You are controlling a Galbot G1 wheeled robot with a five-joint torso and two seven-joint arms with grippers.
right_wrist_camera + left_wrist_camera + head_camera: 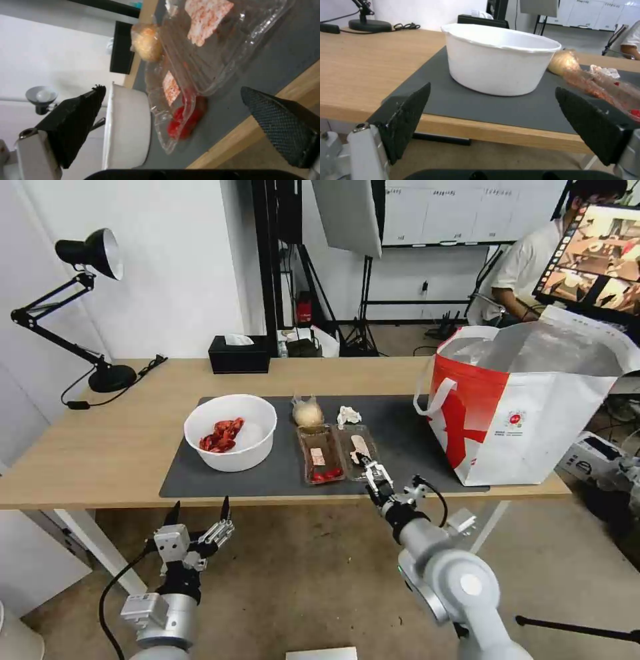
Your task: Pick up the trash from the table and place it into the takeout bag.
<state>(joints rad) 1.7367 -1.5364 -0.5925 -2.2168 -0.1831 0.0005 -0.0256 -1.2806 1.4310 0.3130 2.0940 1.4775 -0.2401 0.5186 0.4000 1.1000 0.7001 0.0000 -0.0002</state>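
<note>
Table (100, 447): trash on mat | right gripper (366, 465) at trays (337, 452), jaws spread | left gripper (200, 512) jaws spread

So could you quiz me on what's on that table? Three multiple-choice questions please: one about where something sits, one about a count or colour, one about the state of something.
1. Where does the takeout bag stand on the table?
A. Beside the desk lamp
B. At the robot's right end, partly on the grey mat
C. Between the bowl and the trays

2. How many clear plastic trays lie on the grey mat?
A. One
B. Two
C. Four

3. What state is the left gripper in?
A. Open, holding nothing
B. Shut on the bowl
C. Shut on a tissue

Answers:
1 B, the bag stands at the table's right end with its base overlapping the mat.
2 B, two trays lie side by side next to the white bowl.
3 A, its fingers are spread apart in front of the table edge.
</note>
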